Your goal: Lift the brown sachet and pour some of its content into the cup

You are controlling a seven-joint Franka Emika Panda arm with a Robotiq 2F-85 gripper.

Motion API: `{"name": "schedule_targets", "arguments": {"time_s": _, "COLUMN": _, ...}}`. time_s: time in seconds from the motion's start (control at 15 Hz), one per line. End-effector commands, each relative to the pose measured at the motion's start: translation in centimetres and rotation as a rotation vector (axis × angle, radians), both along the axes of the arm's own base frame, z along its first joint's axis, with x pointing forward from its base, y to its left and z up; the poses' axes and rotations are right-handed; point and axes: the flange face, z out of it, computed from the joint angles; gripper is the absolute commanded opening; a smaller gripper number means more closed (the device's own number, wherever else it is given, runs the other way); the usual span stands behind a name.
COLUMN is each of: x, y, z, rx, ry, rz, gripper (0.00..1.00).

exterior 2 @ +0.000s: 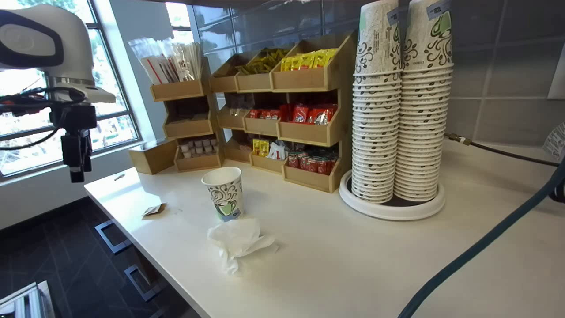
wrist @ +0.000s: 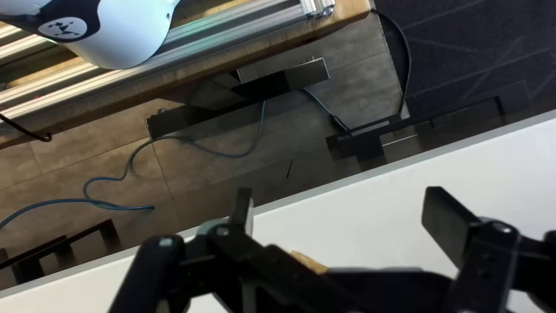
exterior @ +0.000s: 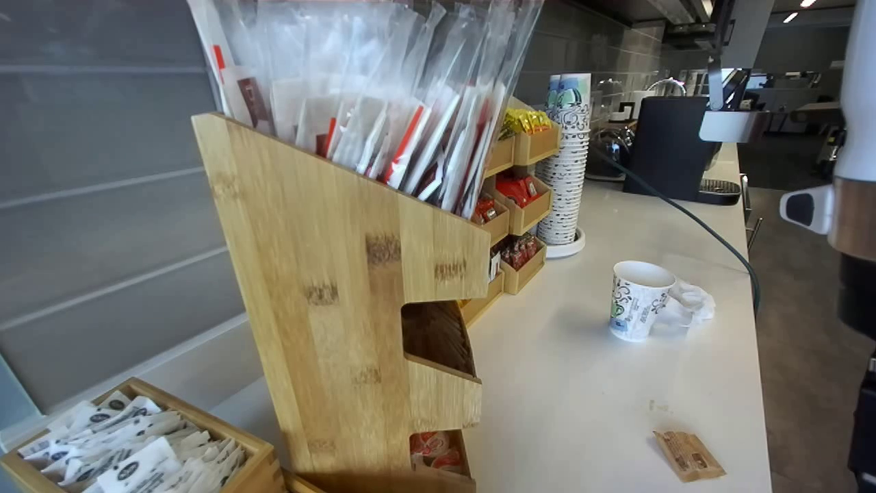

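The brown sachet (exterior: 688, 456) lies flat on the white counter near its front edge; it also shows in an exterior view (exterior 2: 154, 210). In the wrist view only a corner of the sachet (wrist: 309, 262) shows, the rest hidden behind the gripper's linkage. The cup is a white paper cup with dark swirls and a green-blue print (exterior: 635, 301). It stands upright on the counter, also in an exterior view (exterior 2: 226, 194). My gripper (wrist: 343, 213) is open with nothing between its fingers. In an exterior view the gripper (exterior 2: 78, 173) hangs above the counter's front edge, apart from sachet and cup.
A crumpled white napkin (exterior: 690, 305) lies beside the cup. Wooden racks (exterior 2: 309, 174) with packets stand along the wall. Tall paper cup stacks (exterior 2: 375, 145) stand on a white tray (exterior 2: 393, 215). A dark green cable (exterior 2: 485, 247) crosses above the counter. A coffee machine (exterior: 667, 147) stands farther back.
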Motion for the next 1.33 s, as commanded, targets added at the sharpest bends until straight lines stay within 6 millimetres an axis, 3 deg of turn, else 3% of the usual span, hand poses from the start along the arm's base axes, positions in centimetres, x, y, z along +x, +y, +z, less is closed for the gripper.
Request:
{"name": "schedule_targets", "arguments": {"time_s": 0.0, "x": 1.1, "y": -0.4, "z": -3.0, "rx": -0.059, "ry": -0.079, "rz": -0.051, "gripper": 1.00}}
{"name": "schedule_targets", "arguments": {"time_s": 0.53, "x": 3.6, "y": 0.1, "z": -4.7, "rx": -0.105, "ry": -0.291, "rz": -0.139, "gripper": 1.00}}
{"name": "schedule_targets", "arguments": {"time_s": 0.8, "x": 4.3, "y": -0.1, "z": -4.9, "rx": -0.083, "ry": -0.309, "rz": -0.051, "gripper": 1.00}}
{"name": "schedule_targets", "arguments": {"time_s": 1.27, "x": 4.5, "y": -0.4, "z": -5.4, "rx": -0.068, "ry": -0.295, "rz": -0.087, "gripper": 1.00}}
